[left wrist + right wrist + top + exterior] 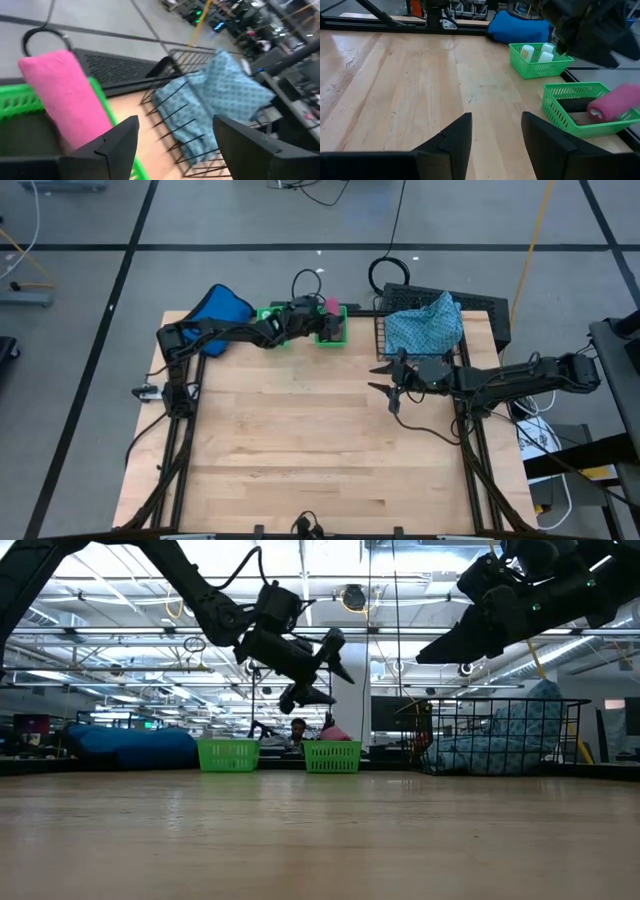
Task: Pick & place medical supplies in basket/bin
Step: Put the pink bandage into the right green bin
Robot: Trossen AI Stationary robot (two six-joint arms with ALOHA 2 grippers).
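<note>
Both arms were dark, near-black, built of slender jointed links with bulkier housings at the joints and thin black cables running alongside them. The left gripper (318,319) and the right gripper (385,378) each ended in two broad, flat, matte black fingers (112,145) with angular tips.

Setting: robotics lab or industrial workshop. Evidence: wooden worktable (310,440) on a black metal frame (175,450); grey concrete floor with dark taped lines (120,280); loose cables (395,220); exposed ceiling trusses with strip lights (120,635); monitors (390,712) beyond the table.
</note>
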